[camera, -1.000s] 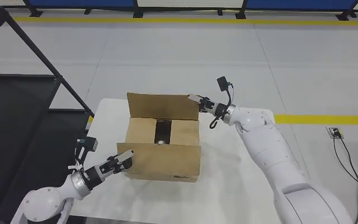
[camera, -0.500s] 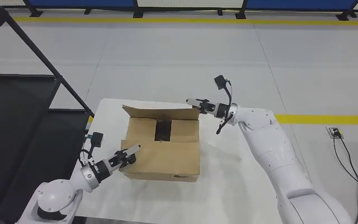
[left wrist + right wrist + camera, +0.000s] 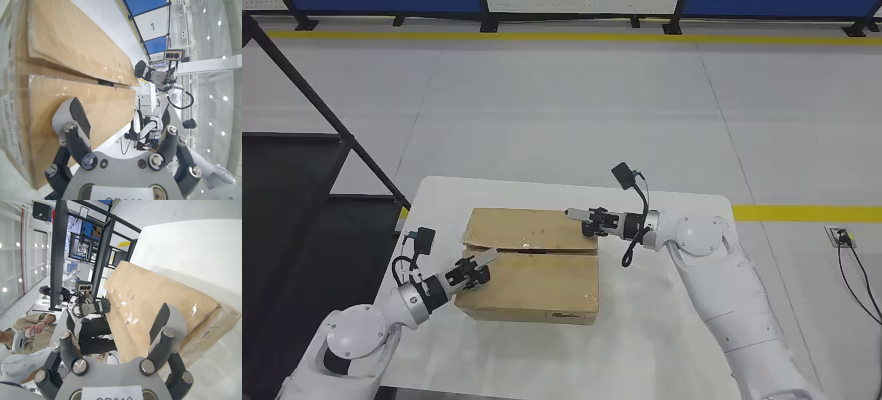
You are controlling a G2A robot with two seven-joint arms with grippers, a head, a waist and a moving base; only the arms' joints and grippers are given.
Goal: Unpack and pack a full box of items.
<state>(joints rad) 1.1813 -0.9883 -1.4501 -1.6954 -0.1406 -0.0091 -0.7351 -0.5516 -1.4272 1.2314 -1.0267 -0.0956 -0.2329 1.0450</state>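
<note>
Box: a cardboard box [image 3: 530, 262] sits in the middle of the white table [image 3: 662, 330], long side toward the robot
Far flap: the far flap [image 3: 527, 225] is folded down flat over the top
Near flap: the near flap [image 3: 542, 272] is also down and meets the far one along a seam [image 3: 532, 250]; the left wrist view shows a thin dark slit open partway along it
Contents: hidden under the flaps, so I cannot tell what is inside
Left gripper: the left gripper [image 3: 474, 268] is at the near left corner of the box top, fingers spread and holding nothing, with one pad [image 3: 79, 111] lying against the near flap
Right gripper: the right gripper [image 3: 577, 214] is at the far right edge of the box top, fingers spread and empty, with one pad [image 3: 160, 321] over the far flap, seemingly pressing it
Progress: with both flaps down and a gripper on each, this looks like the closing stage, the box all but shut
Unknown: whether unpacking is finished cannot be told from here
Left to do: probably pressing the seam flush and taking both grippers off the box
</note>
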